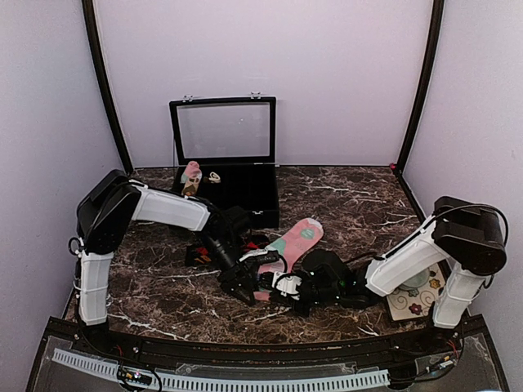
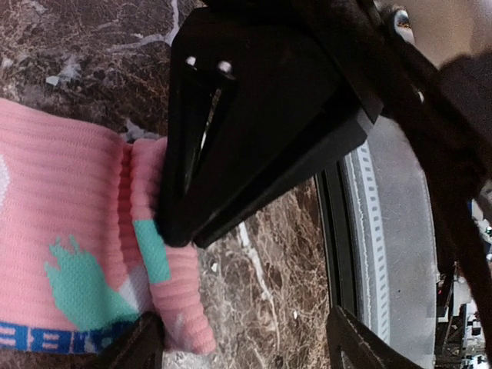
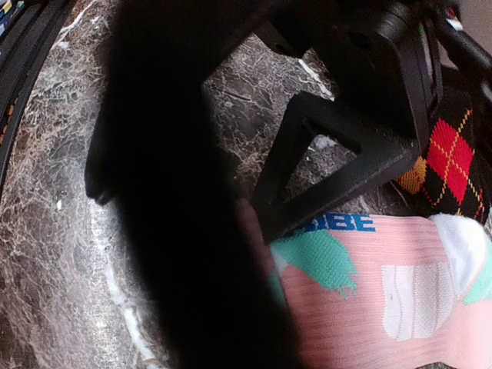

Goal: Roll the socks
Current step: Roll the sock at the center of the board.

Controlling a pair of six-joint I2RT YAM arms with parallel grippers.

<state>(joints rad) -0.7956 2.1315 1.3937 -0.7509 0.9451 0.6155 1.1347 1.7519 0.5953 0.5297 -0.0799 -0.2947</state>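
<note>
**While both arms crowd the cuff, the roll is barely begun**

Since the marble table [image 1: 359, 204] is the rolling surface, both arms reach in low to its middle. That takes the left one close past the open black case [image 1: 263, 208] at the back, where an upright roll [image 1: 191, 178] stands.

Pink sock [image 1: 299, 237] lies flat, toe toward the case and ribbed cuff toward the near edge, so I'd say the roll starts at the cuff. Black argyle sock [image 3: 452, 150] lies beside it, near the left arm, and looks queued for later.

Left gripper [image 2: 247, 350] is released. Its fingers [image 2: 140, 347] are spread wide, with the cuff's turned-over lip [image 2: 184, 300] between them.

Right gripper [image 2: 166, 226] has its tip touching that lip, likely to pin the fold. Can't tell if it's clenched on fabric.
</note>
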